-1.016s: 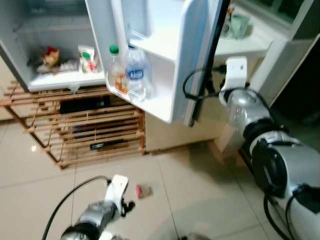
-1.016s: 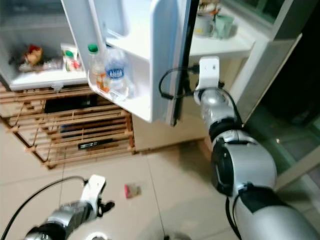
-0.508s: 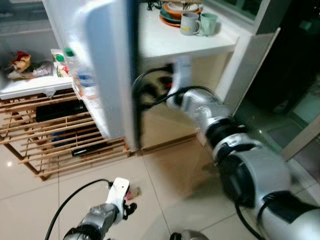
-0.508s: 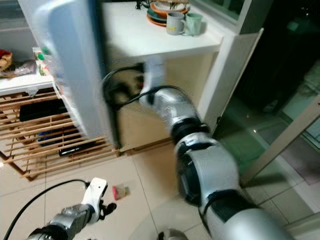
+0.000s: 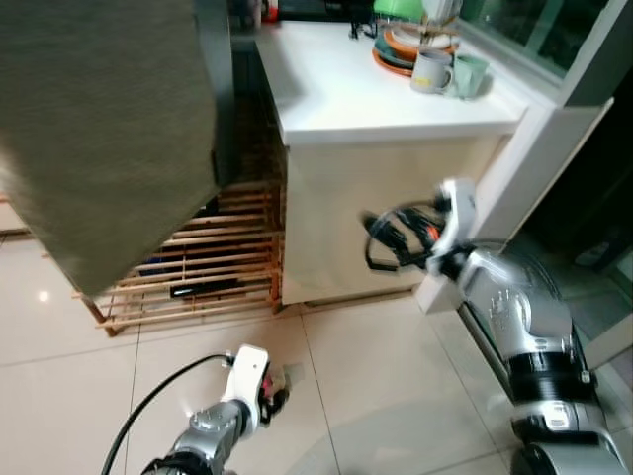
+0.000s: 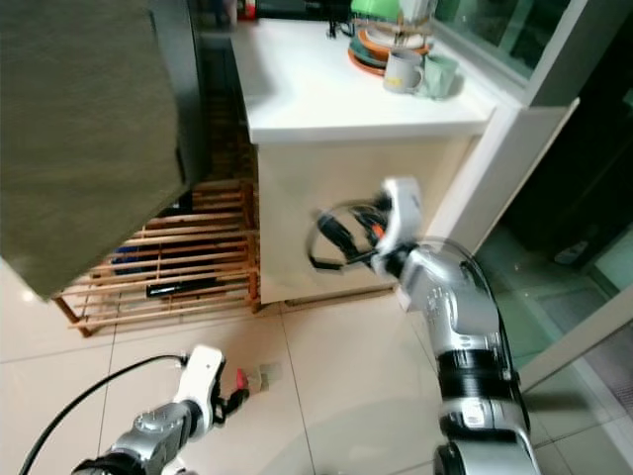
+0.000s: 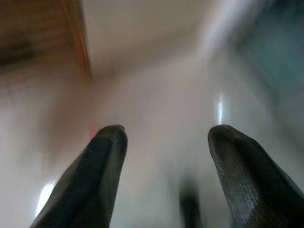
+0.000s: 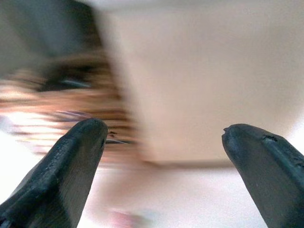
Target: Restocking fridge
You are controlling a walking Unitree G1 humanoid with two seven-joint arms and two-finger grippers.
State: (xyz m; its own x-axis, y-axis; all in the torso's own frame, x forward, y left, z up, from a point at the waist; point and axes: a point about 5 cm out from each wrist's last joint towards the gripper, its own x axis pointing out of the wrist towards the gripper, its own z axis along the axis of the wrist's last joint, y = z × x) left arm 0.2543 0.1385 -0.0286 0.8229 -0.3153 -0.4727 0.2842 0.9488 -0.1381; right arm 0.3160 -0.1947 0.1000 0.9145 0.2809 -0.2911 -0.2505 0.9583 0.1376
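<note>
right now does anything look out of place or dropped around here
Yes. A small red and pale packet lies loose on the beige tiled floor, in front of the slatted wooden rack, close to the left gripper. It looks dropped rather than stocked. The white counter with mugs and plates looks tidy.

fridge door partly open (grey-olive face), beside white counter

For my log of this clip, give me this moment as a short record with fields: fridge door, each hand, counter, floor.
fridge door: fridge door partly open, its grey front showing
right hand: right hand open, empty, raised before the white counter
left hand: left hand open, empty, low over the floor
counter: two mugs and stacked plates
floor: small red item beside the wooden rack
</note>
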